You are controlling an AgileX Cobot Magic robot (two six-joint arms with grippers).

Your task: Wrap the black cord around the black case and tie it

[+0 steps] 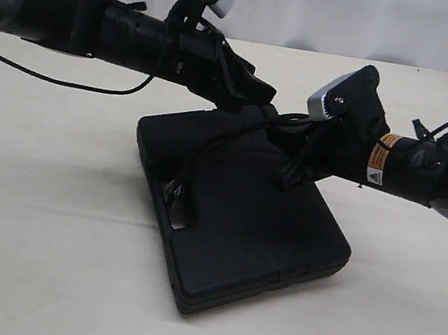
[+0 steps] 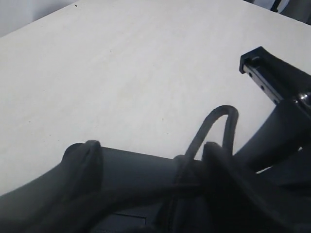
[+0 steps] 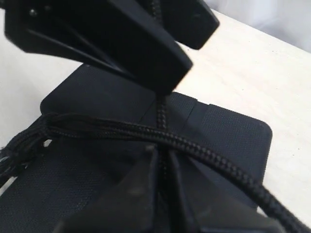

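Find the black case (image 1: 257,225) lying flat on the pale surface (image 1: 39,230), with the black cord (image 3: 209,156) draped across its lid, one frayed end near the lid's edge and a loop standing up past one side. Note the right pincer (image 3: 160,167) clamped on a strand of that cord just above the lid, close beside the left pincer (image 1: 258,95), with a short piece of cord running between the two. See the left pincer's grip still open, not closed on the cord.
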